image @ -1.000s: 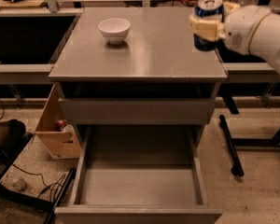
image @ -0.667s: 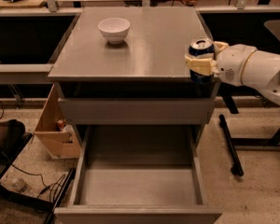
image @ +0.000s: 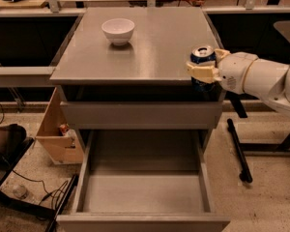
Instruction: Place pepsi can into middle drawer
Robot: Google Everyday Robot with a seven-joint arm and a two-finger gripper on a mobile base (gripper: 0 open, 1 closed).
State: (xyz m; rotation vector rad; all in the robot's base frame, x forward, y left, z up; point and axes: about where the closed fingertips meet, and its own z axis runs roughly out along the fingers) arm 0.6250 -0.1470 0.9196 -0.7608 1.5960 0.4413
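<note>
Robotics lab: a gripper (image: 210,65) clasps a can (image: 203,56) at the right front corner of a grey cabinet (image: 150,47), amid metal benches (image: 24,72) and floor cables (image: 36,190).

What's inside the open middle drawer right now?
Nothing visible: the middle drawer shows a bare grey floor. Its back is hidden under the closed drawer front above. The gripper holds the pepsi can at a front corner of the cabinet, outside the drawer.
</note>
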